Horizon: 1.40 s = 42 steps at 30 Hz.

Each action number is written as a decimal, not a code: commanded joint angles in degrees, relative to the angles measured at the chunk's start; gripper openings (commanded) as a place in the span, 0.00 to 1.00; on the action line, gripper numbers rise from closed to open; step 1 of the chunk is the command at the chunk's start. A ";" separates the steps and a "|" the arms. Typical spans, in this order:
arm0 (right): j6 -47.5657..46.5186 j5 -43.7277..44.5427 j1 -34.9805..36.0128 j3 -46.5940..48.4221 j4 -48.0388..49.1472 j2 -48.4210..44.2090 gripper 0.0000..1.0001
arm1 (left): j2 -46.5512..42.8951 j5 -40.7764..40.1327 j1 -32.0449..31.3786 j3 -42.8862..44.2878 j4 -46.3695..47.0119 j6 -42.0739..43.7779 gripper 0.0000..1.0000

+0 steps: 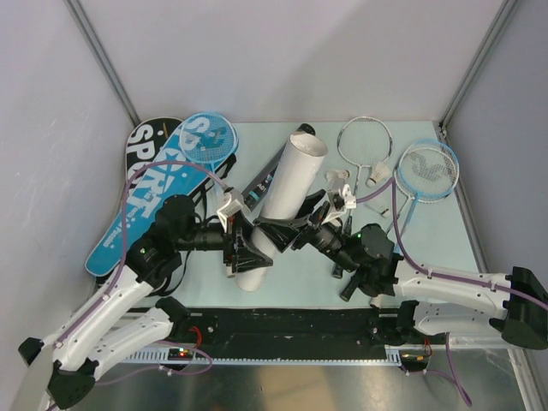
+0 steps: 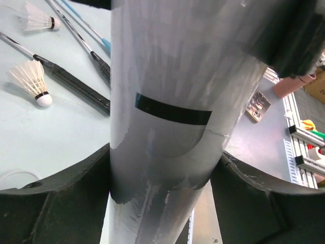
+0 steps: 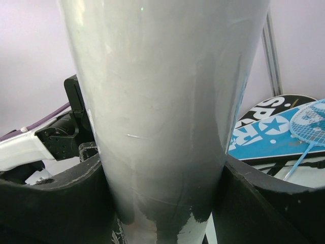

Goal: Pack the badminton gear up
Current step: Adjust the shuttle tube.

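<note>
The white tube (image 1: pixel 287 193) slants up over the middle of the table, open end toward the back. My left gripper (image 1: pixel 247 248) grips its lower part, and in the left wrist view both black fingers (image 2: pixel 66 188) press the sides of the white tube (image 2: pixel 172 76). My right gripper (image 1: pixel 288 231) holds the same tube from the right, a little higher up. In the right wrist view the white tube (image 3: pixel 162 101) fills the gap between the jaws of the right gripper (image 3: pixel 162 175). A black tube (image 1: pixel 259 181) lies partly hidden behind it.
Blue cover (image 1: pixel 145 205) and black cover (image 1: pixel 150 137) lie at the left with a blue racket (image 1: pixel 208 137) on them. A silver racket (image 1: pixel 364 141), another blue racket (image 1: pixel 428 171) and shuttlecocks (image 1: pixel 377 175) lie at the back right. A shuttlecock (image 2: pixel 33 81) rests beside a racket handle (image 2: pixel 81 89).
</note>
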 commanded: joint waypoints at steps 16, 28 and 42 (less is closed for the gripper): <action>11.94 -4.35 -2.84 -1.66 3.48 -1.54 0.44 | -1.91 -1.17 -0.14 -0.36 2.77 1.58 0.90; 11.97 -5.39 -2.93 -1.87 8.43 0.99 0.45 | 2.99 2.16 -0.17 1.15 3.70 -1.32 0.88; 5.56 -10.56 -5.92 -3.65 -3.17 -4.68 0.97 | -3.12 -1.87 -0.22 -2.10 4.28 -3.64 0.54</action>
